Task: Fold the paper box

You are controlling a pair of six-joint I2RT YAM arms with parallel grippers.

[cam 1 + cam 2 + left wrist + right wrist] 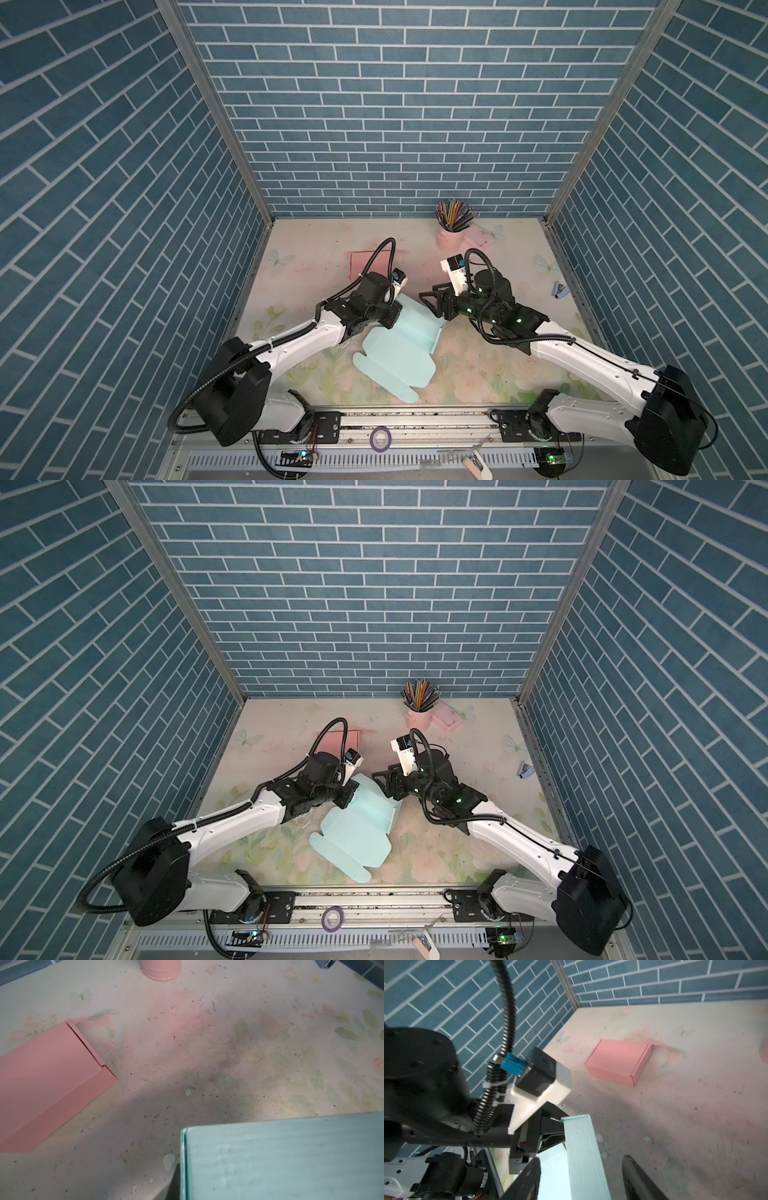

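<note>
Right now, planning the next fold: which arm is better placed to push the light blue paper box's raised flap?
Likely right: the right gripper is open, near the raised flap, while the left gripper is shut on the light blue paper box.

In both top views we find bright, even light from overhead. The table (pixel 478 266) looks pale and washed out, soft shadows pool under the arms (pixel 299 345), and the brick walls (pixel 83 166) splay outward toward the frame edges. From the left wrist we see a broad grey shadow across the table; the paper box (pixel 291 1157), close to the lens, is blurred, the pink box (pixel 45 1076) crisper. From the right wrist the left arm (pixel 421 1084) sits dark and soft, and the brick walls look slightly smeared.
</note>
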